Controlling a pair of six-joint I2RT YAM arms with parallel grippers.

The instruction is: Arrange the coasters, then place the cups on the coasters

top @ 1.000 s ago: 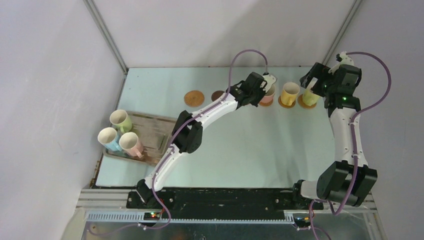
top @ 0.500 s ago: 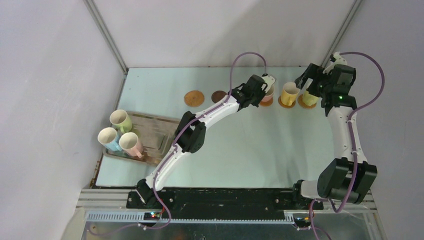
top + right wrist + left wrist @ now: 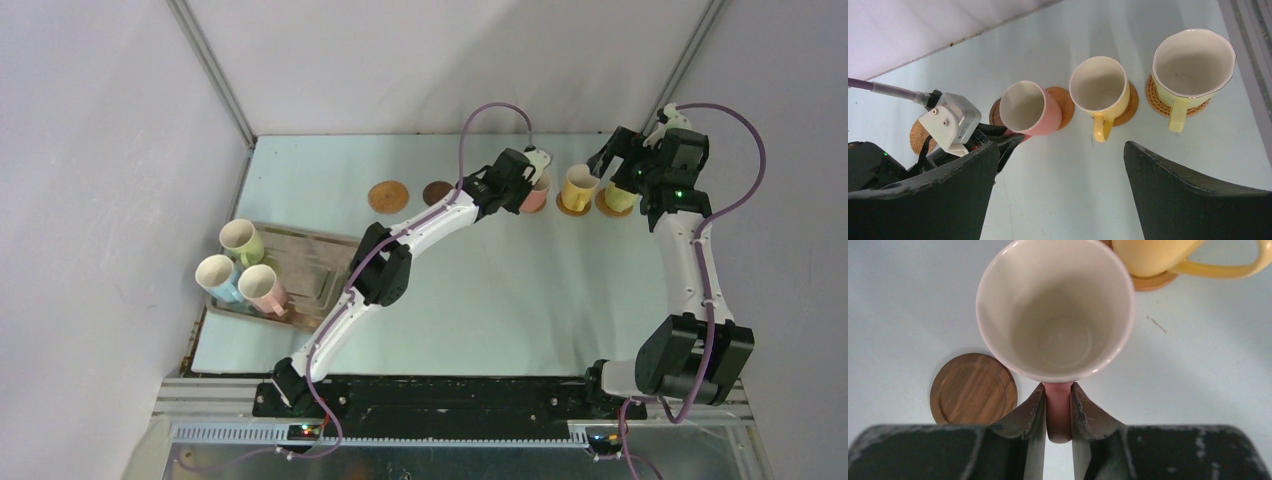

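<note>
The salmon pink cup point(image 3: 1055, 310) stands upright over an orange-brown coaster point(image 3: 1062, 102). My left gripper point(image 3: 1058, 395) is shut on its handle point(image 3: 1059, 412), one finger on each side. To its right, the yellow cup point(image 3: 1098, 90) sits on a smooth coaster point(image 3: 1129, 107), and the pale yellow-green cup point(image 3: 1193, 60) sits on a woven coaster point(image 3: 1154, 95). A bare dark brown coaster point(image 3: 973, 388) lies just left of the salmon cup, with a woven tan coaster point(image 3: 388, 196) farther left. My right gripper point(image 3: 1060, 185) hangs open and holds nothing, above the table in front of the yellow cups.
A rectangular metal tray point(image 3: 310, 265) at the left front holds the light green cup point(image 3: 241, 240), the blue cup point(image 3: 216, 276) and the pale pink cup point(image 3: 262, 287). Walls close in the back and both sides.
The right wrist has drifted a little left and towards the back. The left arm has stayed nearly still, with the salmon cup at the same coaster.
</note>
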